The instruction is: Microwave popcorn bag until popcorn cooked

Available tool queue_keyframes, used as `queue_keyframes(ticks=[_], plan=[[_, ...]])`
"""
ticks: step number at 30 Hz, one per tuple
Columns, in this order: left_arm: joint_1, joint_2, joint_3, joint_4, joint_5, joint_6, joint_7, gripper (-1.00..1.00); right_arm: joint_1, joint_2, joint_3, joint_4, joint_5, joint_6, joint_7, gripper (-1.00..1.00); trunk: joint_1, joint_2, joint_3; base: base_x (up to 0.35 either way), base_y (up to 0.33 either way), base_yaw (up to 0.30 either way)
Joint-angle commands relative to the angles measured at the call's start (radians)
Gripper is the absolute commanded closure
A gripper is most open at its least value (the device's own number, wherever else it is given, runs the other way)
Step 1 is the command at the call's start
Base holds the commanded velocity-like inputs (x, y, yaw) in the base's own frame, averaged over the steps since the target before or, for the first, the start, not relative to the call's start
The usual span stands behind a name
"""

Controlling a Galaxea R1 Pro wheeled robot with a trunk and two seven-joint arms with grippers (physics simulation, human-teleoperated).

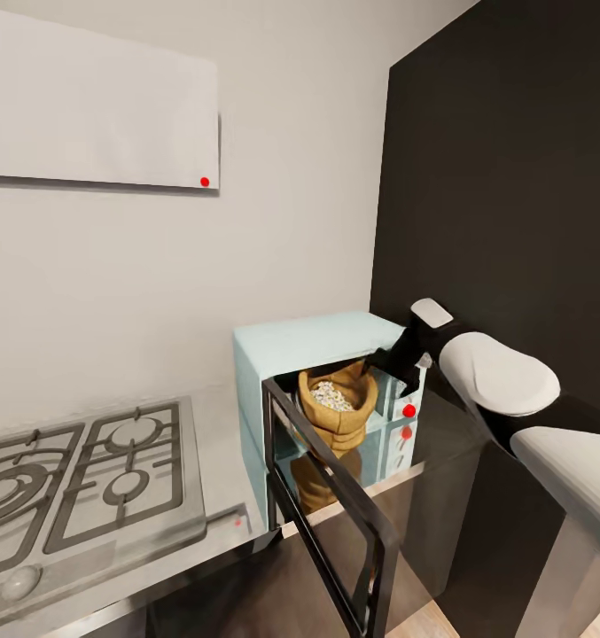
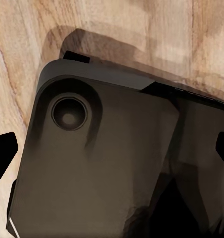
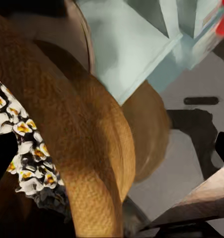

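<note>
Two arms are yours to mind here, and your right gripper (image 1: 404, 365) reaches into the mouth of the small pale blue boxy microwave (image 1: 313, 344), which sits on the glossy grey steel countertop (image 1: 224, 443) against the pale grey wall, just beside the steel gas hob (image 1: 78, 478). Its black-framed dark glass door (image 1: 331, 509) hangs swung wide open toward you. Inside the cavity stands the tan-brown paper popcorn bag (image 1: 337, 416), upright, its rolled rim open and a heap of whitish-beige popcorn (image 1: 331, 395) showing at the top. From the right wrist view you see the bag's woven brown rim (image 3: 92, 148) pressed very close to the camera, with popcorn pieces (image 3: 22, 148) spilling at its edge; the dark fingertips (image 3: 223, 148) sit wide at either border, and the rim lies between them, but you cannot tell whether they actually grip it or merely straddle it. A red light (image 1: 409, 410) glows on the cream control panel beside your gripper. Your left gripper (image 2: 112, 153) points down over the robot's own dark glossy base (image 2: 92, 173) and the pale wooden floor (image 2: 22, 39); its black fingers (image 2: 2, 153) stand spread far apart, with nothing between them. High on the wall hangs the flat white hood (image 1: 96, 97).
</note>
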Motion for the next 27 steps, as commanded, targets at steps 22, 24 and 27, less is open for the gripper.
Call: queue_keyframes(ticks=[22,24,27], plan=[[0.000,-0.001,0.007,-0.001,0.004,0.001,-0.003,-1.00,0.112,-0.168,0.159,-0.289,-0.014,0.004,0.116,-1.00,0.000,-0.001,-0.001,0.000,0.000,0.000],[0.000,-0.001,0.007,-0.001,0.004,0.001,-0.003,-1.00,0.167,-0.174,0.207,-0.324,-0.014,0.004,0.116,-1.00,0.000,-0.001,-0.001,0.000,0.000,0.000],[0.000,0.000,0.007,-0.001,0.004,0.001,-0.003,-1.00,0.253,-0.175,0.277,-0.447,-0.016,0.004,0.118,-1.00,0.000,-0.001,-0.001,0.000,0.000,0.000]])
